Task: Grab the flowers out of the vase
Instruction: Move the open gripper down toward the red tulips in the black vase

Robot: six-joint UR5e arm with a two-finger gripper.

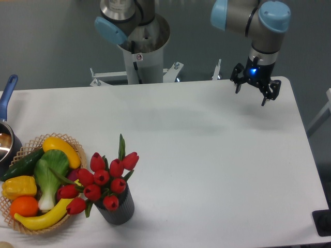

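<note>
The flowers (103, 181), red closed tulip buds with green leaves, stand in the vase (118, 209), a short dark ribbed cylinder near the table's front left. My gripper (252, 94) hangs over the far right of the table, well away from the flowers. Its black fingers are spread apart with nothing between them.
A wicker basket (31, 142) of produce sits right against the vase on the left, with bananas, a pepper, an orange and greens. A pot with a blue handle (8, 93) is at the left edge. The arm's base (138, 46) stands behind the table.
</note>
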